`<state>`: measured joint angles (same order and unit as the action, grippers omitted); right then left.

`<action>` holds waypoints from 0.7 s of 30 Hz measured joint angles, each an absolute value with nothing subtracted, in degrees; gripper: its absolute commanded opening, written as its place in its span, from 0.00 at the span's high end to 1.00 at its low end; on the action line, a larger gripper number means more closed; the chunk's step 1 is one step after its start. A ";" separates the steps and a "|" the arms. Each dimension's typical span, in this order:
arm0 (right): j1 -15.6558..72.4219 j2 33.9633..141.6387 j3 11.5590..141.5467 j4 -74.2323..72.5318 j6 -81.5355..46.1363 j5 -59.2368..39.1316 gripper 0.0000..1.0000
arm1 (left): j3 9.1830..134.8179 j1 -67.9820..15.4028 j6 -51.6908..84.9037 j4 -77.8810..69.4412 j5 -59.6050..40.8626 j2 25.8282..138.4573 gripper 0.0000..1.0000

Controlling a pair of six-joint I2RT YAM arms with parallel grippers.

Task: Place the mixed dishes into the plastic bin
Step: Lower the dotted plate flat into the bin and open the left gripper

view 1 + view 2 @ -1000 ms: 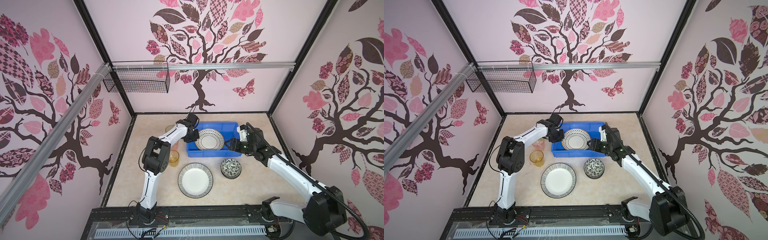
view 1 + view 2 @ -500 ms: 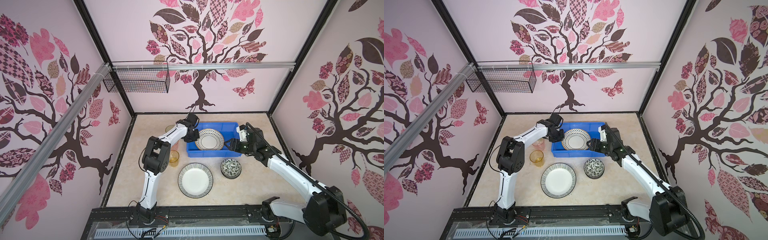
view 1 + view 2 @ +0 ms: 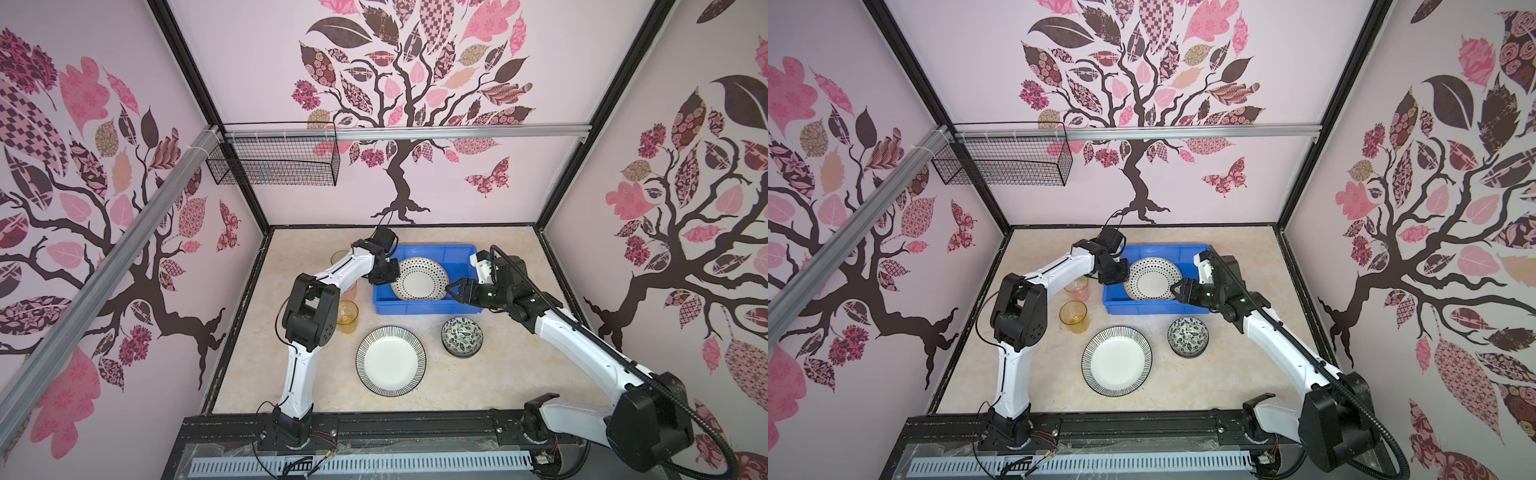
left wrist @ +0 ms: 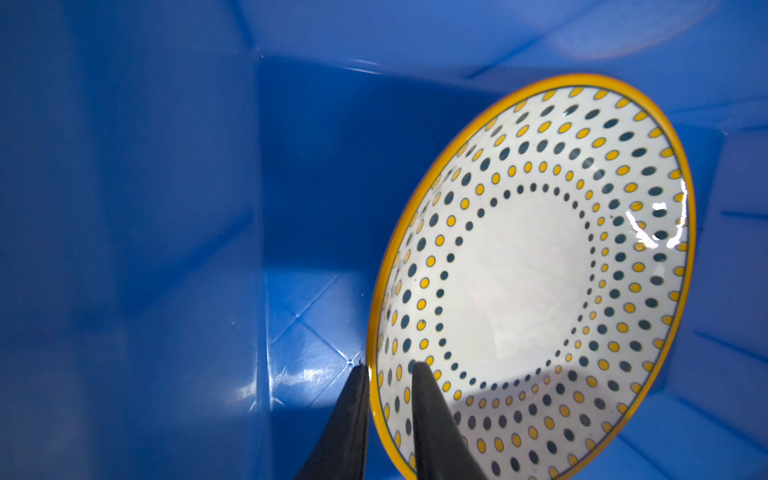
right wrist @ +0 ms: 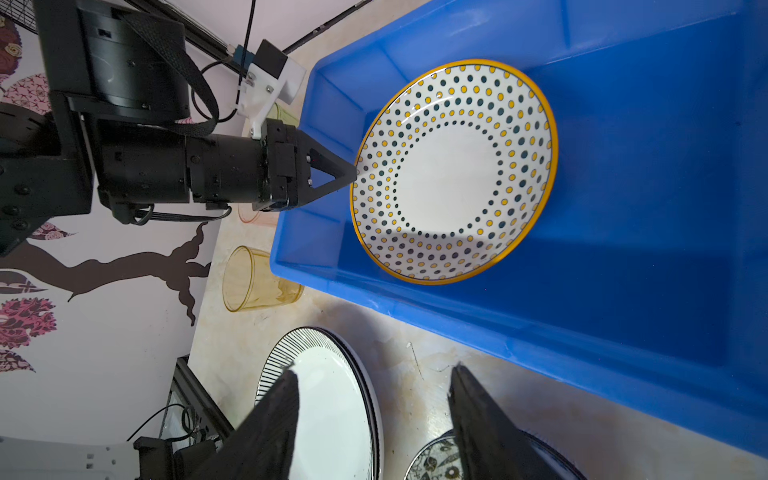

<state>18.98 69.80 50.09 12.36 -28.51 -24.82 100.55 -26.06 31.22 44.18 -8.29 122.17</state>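
The left tool (image 4: 390, 368) has let go of the rim of the dotted plate (image 4: 532, 282), leaving it at rest inside the plastic bin (image 3: 415, 306), probably to back away now; the left wall crowds the tool, while bare floor lies toward the right tool (image 5: 374, 369), spread and empty

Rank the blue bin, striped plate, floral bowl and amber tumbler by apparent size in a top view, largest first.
1. blue bin
2. striped plate
3. floral bowl
4. amber tumbler
All stand on one tabletop, so nearness hardly skews this.
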 measured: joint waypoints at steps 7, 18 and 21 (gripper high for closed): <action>20.58 69.80 50.09 12.69 -28.53 -25.10 0.39 | 99.20 -26.22 30.02 44.21 -8.27 117.21 0.76; 27.31 70.02 51.05 14.98 -28.16 -23.03 0.40 | 94.80 -26.24 28.10 44.84 -8.21 109.01 0.76; 27.42 70.02 51.18 15.05 -28.21 -22.79 0.41 | 92.97 -26.24 27.73 44.93 -8.21 105.84 0.75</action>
<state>27.42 70.02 51.18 15.05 -28.21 -22.79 92.97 -26.24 27.73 44.93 -8.21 105.84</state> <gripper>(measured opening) 0.592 0.245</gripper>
